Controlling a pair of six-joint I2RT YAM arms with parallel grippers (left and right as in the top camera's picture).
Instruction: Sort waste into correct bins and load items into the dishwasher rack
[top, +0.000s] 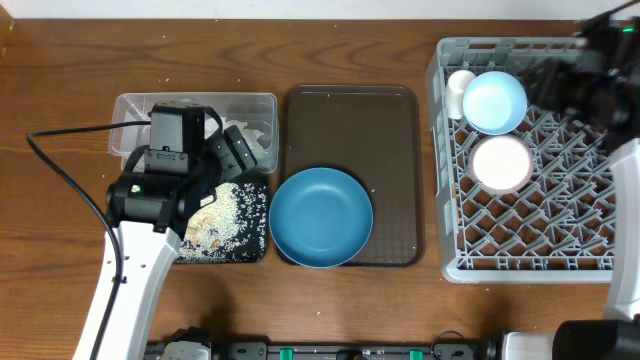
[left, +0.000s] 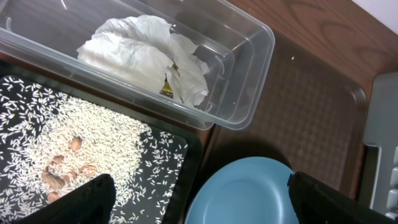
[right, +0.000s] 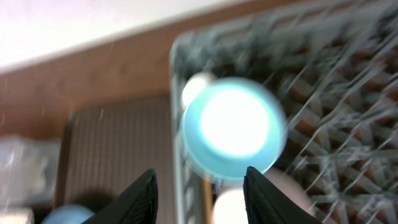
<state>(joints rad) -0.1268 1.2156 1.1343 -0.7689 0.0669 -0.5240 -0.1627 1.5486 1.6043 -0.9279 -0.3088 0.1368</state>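
My left gripper (top: 238, 155) (left: 202, 191) is open and empty, above the near right part of the clear tub. Loose rice (top: 225, 215) (left: 81, 140) with brownish bits lies in the black tray. Crumpled tissue (left: 140, 53) and the yellow-green wrapper (left: 166, 88) lie in the clear tub (top: 255, 105) (left: 255, 56). In the grey rack (top: 530, 255) (right: 336, 118) sit the light-blue bowl (top: 495, 102) (right: 233, 127), the pink-rimmed bowl (top: 501, 163) (right: 233, 208) and the white cup (top: 460, 85) (right: 194, 88). My right gripper (top: 585, 70) (right: 199, 186) is open and empty, over the rack; its view is blurred.
The deep-blue bowl rests on the near end of the dark brown serving tray (top: 350, 110) (left: 298, 106) (right: 118, 149), between the bins and the rack. A black cable (top: 70, 135) on my left arm loops out over the table at the left.
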